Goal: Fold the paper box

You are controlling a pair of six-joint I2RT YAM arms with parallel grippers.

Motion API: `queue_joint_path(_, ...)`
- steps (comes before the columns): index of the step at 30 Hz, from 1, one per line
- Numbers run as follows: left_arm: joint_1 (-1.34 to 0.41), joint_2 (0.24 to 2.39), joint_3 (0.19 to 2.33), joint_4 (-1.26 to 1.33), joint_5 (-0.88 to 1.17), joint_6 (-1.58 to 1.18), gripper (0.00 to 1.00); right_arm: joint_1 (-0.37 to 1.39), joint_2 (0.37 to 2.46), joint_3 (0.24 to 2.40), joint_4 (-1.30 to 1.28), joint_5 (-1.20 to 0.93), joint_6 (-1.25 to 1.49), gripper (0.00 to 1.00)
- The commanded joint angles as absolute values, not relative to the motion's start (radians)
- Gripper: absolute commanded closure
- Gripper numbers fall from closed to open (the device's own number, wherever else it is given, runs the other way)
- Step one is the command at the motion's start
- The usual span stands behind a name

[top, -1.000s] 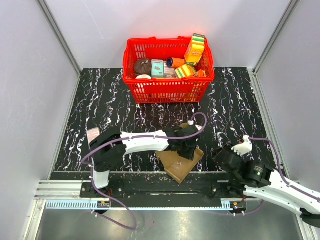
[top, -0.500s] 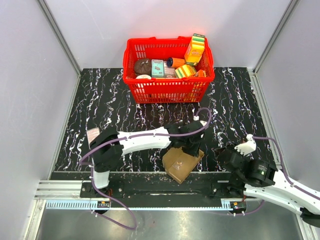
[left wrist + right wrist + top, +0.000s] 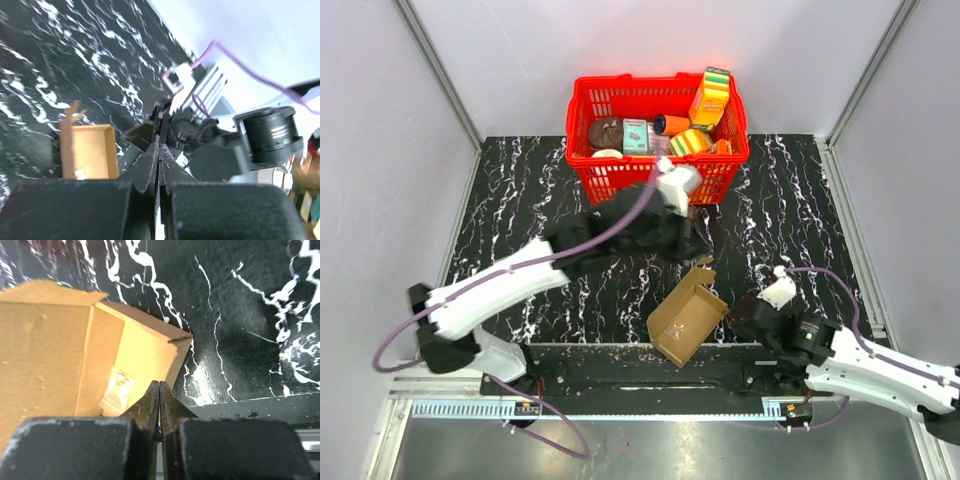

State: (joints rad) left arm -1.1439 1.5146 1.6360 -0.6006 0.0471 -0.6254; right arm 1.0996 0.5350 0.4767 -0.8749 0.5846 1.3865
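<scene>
The paper box [image 3: 685, 320] is a brown cardboard carton lying open-side-up at the table's near edge, with one flap [image 3: 700, 270] standing at its far end. My left gripper [image 3: 700, 240] hangs shut and empty above the table, between the box and the basket; its wrist view shows the box [image 3: 92, 152] below left. My right gripper [image 3: 734, 318] is shut with nothing in it, right beside the box's right side. In the right wrist view its fingertips [image 3: 159, 386] sit at the rim of the box's open inside [image 3: 140, 355].
A red plastic basket [image 3: 610, 175] full of colourful packages stands at the back of the black marbled table [image 3: 520, 200]. The metal rail [image 3: 620, 375] runs along the near edge just below the box. Grey walls close in both sides.
My left arm lifted off the box and swung back toward the basket. The right gripper closed and slid left up to the box. A flap now stands at the box's far end.
</scene>
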Motion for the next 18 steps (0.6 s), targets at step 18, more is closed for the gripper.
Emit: queue_joint_path(18,-0.887,0.98,1.253,-0.586,-0.006,-0.634,1.0,1.143,0.692,0.503,-0.785,0.495,1.419,1.0)
